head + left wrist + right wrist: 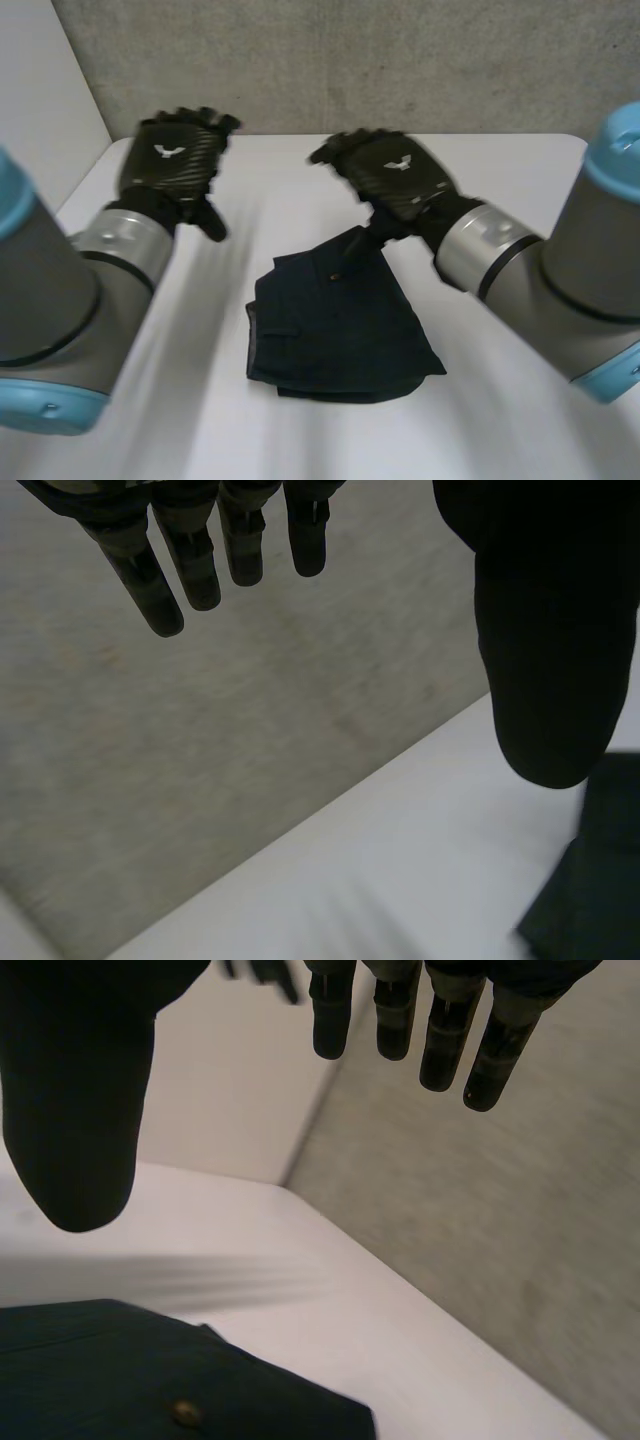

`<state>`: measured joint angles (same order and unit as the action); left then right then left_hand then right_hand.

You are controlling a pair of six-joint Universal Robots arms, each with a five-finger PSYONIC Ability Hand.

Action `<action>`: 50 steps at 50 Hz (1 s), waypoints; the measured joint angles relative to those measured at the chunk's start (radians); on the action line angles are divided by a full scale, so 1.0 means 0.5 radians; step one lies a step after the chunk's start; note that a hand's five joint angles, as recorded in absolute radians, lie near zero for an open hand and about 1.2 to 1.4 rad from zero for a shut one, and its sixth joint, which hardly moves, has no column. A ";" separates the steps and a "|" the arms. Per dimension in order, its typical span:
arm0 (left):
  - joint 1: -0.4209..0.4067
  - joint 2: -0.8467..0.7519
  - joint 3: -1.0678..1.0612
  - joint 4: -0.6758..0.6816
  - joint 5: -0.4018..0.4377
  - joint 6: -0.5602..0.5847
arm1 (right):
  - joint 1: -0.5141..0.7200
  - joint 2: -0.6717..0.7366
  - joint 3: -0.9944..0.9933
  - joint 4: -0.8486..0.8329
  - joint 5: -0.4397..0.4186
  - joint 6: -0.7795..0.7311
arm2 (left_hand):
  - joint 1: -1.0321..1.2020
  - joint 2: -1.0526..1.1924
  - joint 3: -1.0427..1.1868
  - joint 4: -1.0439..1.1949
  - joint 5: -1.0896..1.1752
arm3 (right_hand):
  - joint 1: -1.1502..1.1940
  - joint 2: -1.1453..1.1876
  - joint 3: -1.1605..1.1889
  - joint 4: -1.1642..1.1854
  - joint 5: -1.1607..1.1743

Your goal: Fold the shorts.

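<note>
Dark navy shorts [335, 320] lie folded into a compact bundle on the middle of the white table [500, 200]. My left hand [172, 160] hovers above the table to the far left of the shorts, fingers straight and holding nothing. My right hand [390, 175] hangs just beyond the far corner of the shorts, its fingers [440, 1030] spread straight and empty. In the right wrist view the shorts [150, 1380] lie under the palm, a small button showing. In the left wrist view my left fingers [200, 550] are straight, and an edge of the shorts [595, 880] lies beside the thumb.
A grey concrete wall [350, 60] rises behind the table's far edge. A white panel [40, 110] stands at the table's left side. Bare tabletop surrounds the shorts on every side.
</note>
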<state>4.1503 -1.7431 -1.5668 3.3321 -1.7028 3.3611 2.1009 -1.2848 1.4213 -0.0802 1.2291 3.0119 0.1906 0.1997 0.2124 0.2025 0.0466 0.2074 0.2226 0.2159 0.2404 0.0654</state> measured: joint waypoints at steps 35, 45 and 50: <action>-0.326 -0.794 0.065 -0.244 -0.429 -0.139 | -0.092 0.760 -0.021 0.114 0.140 -0.330 | 0.000 0.000 0.000 0.000 0.000 | -0.076 -0.039 -0.036 0.000 0.000; -0.232 -0.299 0.282 -0.382 -0.165 -0.083 | -0.136 0.251 -0.066 0.098 0.275 -0.216 | 0.000 0.000 0.000 0.000 0.000 | -0.076 -0.039 -0.036 0.000 -0.020; -0.067 -0.027 0.513 -0.603 -0.061 -0.159 | -0.226 -0.002 -0.166 0.169 0.502 -0.116 | 0.000 0.000 0.000 0.000 0.000 | -0.076 -0.039 -0.036 0.000 -0.020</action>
<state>4.1166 -1.7567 -1.3103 3.0308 -1.7335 3.2814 1.9878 -1.2859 1.3383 0.0042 1.4802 2.9539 0.1906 0.1997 0.2124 0.2025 0.0464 0.1694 0.2033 0.1977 0.2404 0.0554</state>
